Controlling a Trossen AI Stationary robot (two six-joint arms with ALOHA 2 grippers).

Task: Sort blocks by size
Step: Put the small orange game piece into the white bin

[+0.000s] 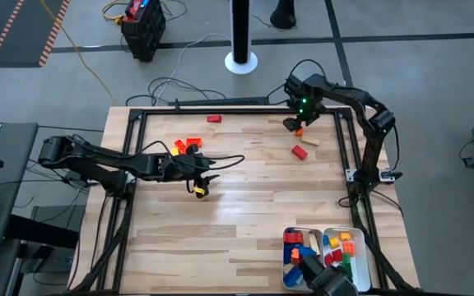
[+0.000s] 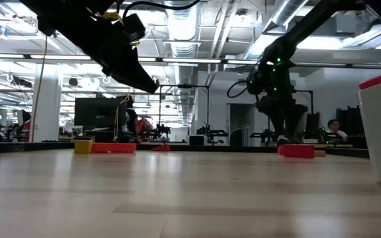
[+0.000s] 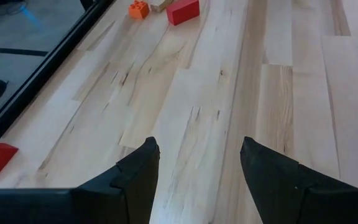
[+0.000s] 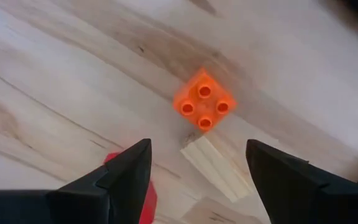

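My right gripper (image 1: 295, 125) hangs open near the far right corner and points down. It is above an orange four-stud block (image 4: 204, 99) and the end of a tan block (image 4: 216, 165), touching neither. A red block (image 1: 299, 152) lies just nearer; its edge (image 4: 146, 200) shows by one finger. My left gripper (image 3: 197, 168) is open over bare wood at mid-table, tilted downward. More blocks lie flat on the table: a red, orange and yellow cluster (image 1: 186, 146) and one red block (image 1: 213, 118) near the far edge.
Two white trays (image 1: 290, 279) (image 1: 362, 261) at the near right hold several sorted blocks. A black frame (image 1: 220, 102) runs along the table's far edge and sides. Bare wood lies between the two grippers and toward the near edge.
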